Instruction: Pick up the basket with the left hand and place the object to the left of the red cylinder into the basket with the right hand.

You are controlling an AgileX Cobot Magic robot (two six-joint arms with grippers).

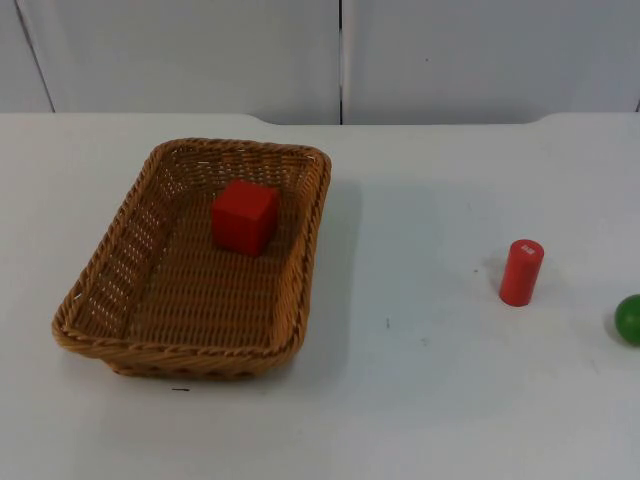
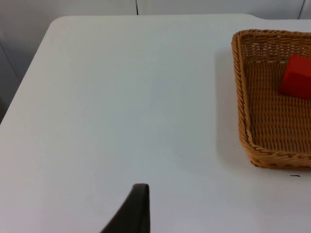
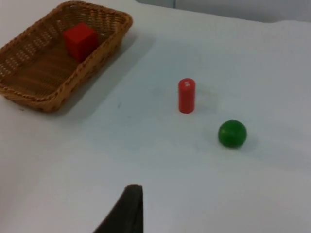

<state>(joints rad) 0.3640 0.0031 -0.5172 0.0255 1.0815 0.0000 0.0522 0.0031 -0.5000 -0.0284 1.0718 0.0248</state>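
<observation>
A woven basket point(image 1: 190, 270) sits flat on the white bench point(image 1: 420, 400), at about nine o'clock from the middle of the top view, with nothing holding it. Inside it, toward its far end, lies a red cube point(image 1: 244, 216), resting on the basket's floor close to the right-hand wall. Out at three o'clock, well apart from the basket, a red cylinder point(image 1: 521, 272) stands upright, and a green ball point(image 1: 629, 319) lies near it at roughly four o'clock from the cylinder, not touching. The left pincer point(image 2: 138, 208) hangs over bare bench beside the basket's outer wall, well apart from it; whether it is open or closed I cannot tell. The right pincer point(image 3: 129, 208) hangs over bare bench short of the cylinder and the ball; its state I cannot tell either.
</observation>
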